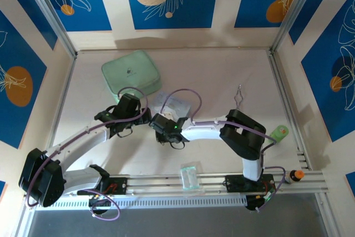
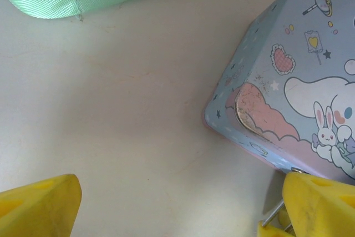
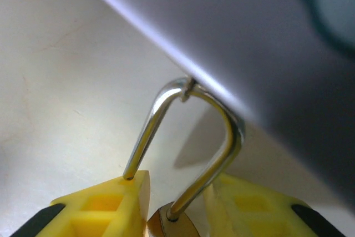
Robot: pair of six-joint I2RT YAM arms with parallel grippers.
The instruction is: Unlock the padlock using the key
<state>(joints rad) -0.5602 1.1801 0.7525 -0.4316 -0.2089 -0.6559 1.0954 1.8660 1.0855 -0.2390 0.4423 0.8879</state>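
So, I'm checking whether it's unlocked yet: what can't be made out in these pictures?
Right wrist view: padlock body cut off by the bottom edge, between right gripper fingers.
Left wrist view: silver rod cut off below; can't be identified.
Top view: box front covered by the right arm.

pouch (image 1: pixel 130 73) lies behind box (image 1: pixel 176 104), padlock (image 3: pixel 145 137) touching box.

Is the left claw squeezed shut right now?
No, the left claw's yellow fingers stand wide apart, with bare table between them.
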